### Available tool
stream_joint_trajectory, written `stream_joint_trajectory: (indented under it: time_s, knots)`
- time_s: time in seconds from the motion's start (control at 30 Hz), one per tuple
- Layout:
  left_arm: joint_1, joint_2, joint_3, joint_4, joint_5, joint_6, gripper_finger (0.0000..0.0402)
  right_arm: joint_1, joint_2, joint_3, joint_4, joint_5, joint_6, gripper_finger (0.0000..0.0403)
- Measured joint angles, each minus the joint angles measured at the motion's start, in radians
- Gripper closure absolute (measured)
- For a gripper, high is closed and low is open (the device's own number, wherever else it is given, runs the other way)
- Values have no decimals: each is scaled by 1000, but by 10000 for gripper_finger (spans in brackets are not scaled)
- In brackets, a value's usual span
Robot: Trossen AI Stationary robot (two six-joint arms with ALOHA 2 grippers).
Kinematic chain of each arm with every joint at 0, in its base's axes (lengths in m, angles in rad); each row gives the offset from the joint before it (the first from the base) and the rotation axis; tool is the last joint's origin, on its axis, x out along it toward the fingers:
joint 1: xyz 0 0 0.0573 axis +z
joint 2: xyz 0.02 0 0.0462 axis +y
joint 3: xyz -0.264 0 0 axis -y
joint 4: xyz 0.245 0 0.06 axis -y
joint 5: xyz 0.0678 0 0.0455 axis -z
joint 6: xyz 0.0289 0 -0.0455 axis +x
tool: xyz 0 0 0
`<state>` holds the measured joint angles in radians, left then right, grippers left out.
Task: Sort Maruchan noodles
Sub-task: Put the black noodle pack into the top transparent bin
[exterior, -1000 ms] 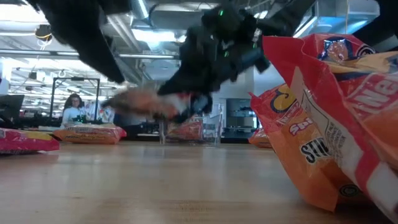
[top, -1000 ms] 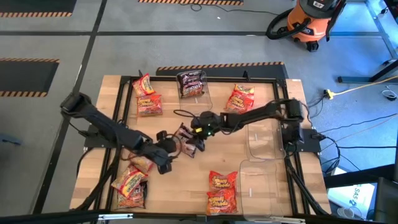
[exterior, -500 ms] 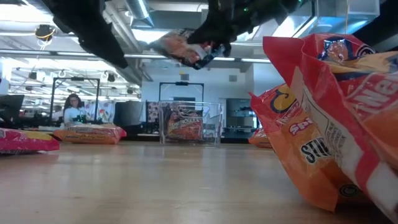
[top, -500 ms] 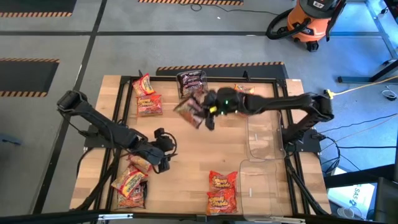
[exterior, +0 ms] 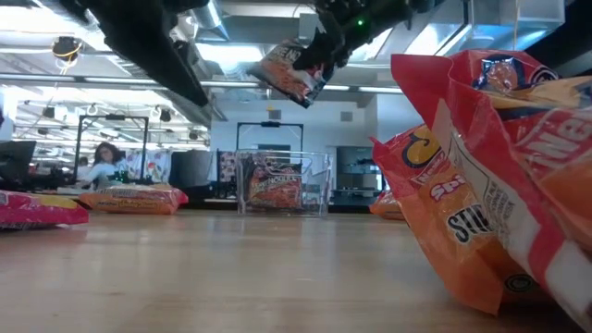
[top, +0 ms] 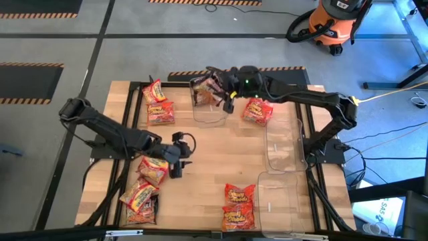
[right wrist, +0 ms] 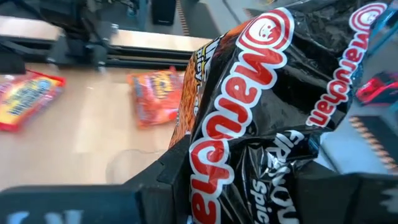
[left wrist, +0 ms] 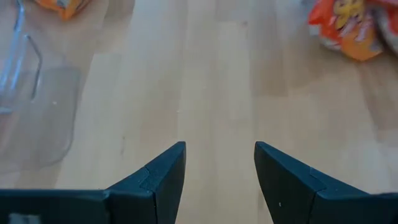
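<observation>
Since a second ago the right end effector has carried a dark packet from the middle of the tabletop up to the far edge, and the left end effector has shifted slightly toward the middle. From above, the right end effector now hangs over the clear bin at the far edge, grasping the dark packet above it; the left one hovers low, just beside the orange packets at the near left. Other red-orange packets lie at the far left, right of the bin and at the near middle. In the level view the dark packet hangs tilted in the air above the clear bin, which already holds a dark packet; a large orange packet fills the right foreground, and a person sits far behind. The left wrist view shows its fingers spread apart and released over bare wood. The right wrist view shows the black Maruchan packet clenched between the fingers.
</observation>
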<state>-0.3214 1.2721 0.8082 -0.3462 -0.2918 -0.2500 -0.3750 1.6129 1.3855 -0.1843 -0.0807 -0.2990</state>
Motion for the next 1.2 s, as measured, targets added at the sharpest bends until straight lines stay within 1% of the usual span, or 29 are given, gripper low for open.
stream_joint_trajectory:
  time_s: [0.1, 0.23, 0.33, 0.4, 0.43, 0.53, 0.6, 0.67, 0.87, 1.2]
  knots:
    - [47, -43, -45, 24, 28, 33, 215, -30, 28, 39, -18, -7, -49, 270]
    - [88, -132, -140, 64, 34, 30, 215, -61, 103, 146, -91, -16, -98, 270]
    - [98, -214, -214, 113, 21, -14, 215, -78, 179, 238, -196, -17, -144, 270]
    - [99, -265, -260, 142, 14, -53, 215, -79, 230, 286, -236, -25, -174, 270]
    - [99, -286, -280, 160, 11, -69, 215, -79, 251, 301, -267, -26, -196, 270]
    - [99, -340, -329, 206, 10, -98, 215, -78, 300, 321, -285, -18, -286, 270]
    - [99, -355, -350, 238, 9, -107, 215, -77, 333, 322, -287, -8, -347, 270]
    - [99, -367, -359, 233, 3, -108, 215, -77, 369, 321, -298, 2, -372, 270]
    - [99, -363, -360, 236, -8, -107, 215, -76, 443, 321, -300, 29, -401, 270]
    - [99, -363, -360, 234, -44, -80, 215, -77, 524, 321, -316, 28, -408, 270]
